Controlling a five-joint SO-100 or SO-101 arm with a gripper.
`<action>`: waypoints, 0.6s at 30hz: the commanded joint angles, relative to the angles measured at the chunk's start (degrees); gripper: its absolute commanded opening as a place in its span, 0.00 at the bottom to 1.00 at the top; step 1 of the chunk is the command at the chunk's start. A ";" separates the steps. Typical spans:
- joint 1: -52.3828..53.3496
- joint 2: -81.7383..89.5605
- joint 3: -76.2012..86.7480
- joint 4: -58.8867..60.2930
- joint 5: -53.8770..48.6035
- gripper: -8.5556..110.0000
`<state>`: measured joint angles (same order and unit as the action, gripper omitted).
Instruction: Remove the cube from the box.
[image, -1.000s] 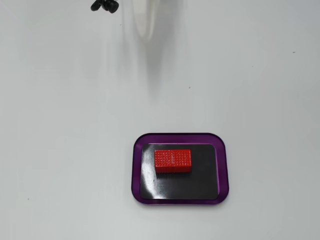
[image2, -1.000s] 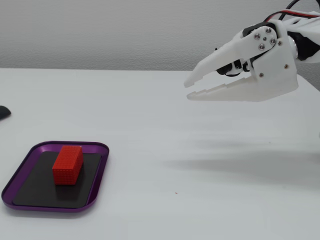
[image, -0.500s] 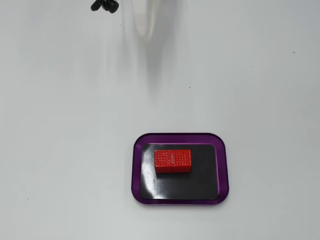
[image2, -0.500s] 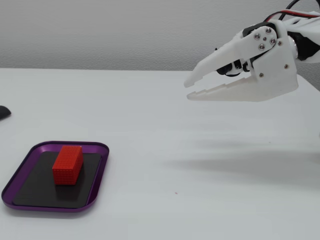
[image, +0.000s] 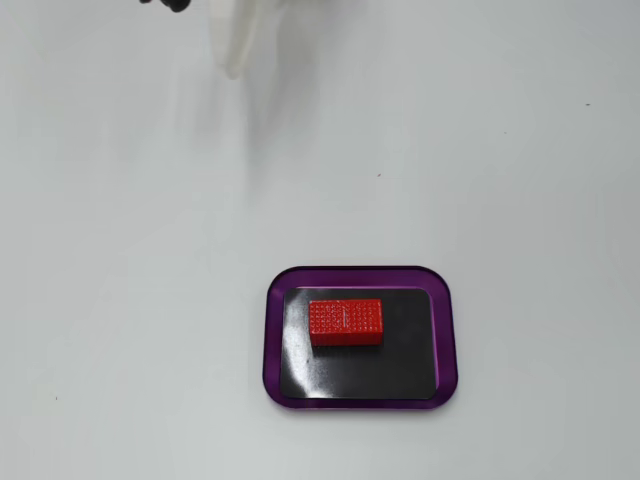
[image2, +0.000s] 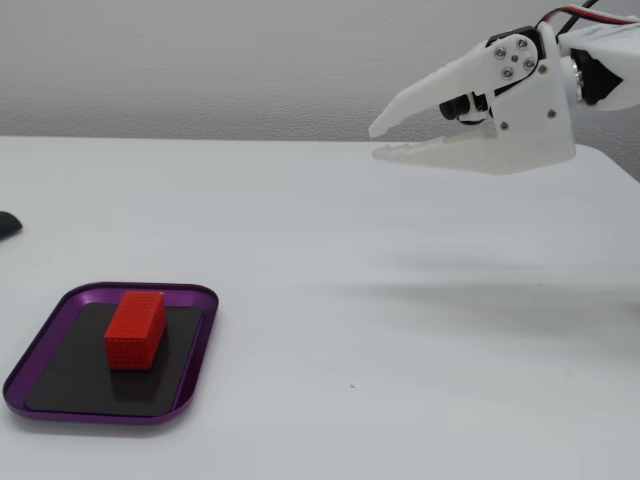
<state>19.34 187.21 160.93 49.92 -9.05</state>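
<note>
On the black floor of the box (image: 360, 276) sits the cube (image: 346, 322), lying flat with its long side running across the tray in the view from above, a little toward the upper-left part of the floor and clear of the purple rim on every side. From the low side view the cube (image2: 135, 329) stands in the far half of the box (image2: 60, 412), with nothing touching it. Around the tray the white bench (image: 120, 250) is bare. Judging by what lies ahead, the shallow rim looks like the trouble: a descent that comes in off-centre could catch the rim and tip or slide the light tray, and a pinch across the block's long side might be too wide and nudge it away instead of gripping. The claw (image2: 378, 140) hangs high above the bench, well apart from the cube and off toward the far right in the side view, its two white fingers parted slightly at the tips and holding nothing.
</note>
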 joint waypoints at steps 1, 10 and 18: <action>-0.70 -3.60 -7.12 -0.44 -5.27 0.08; -9.67 -44.82 -35.33 5.98 -9.49 0.10; -10.28 -81.74 -71.72 16.26 -0.44 0.22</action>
<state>9.67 116.63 103.10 63.46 -10.63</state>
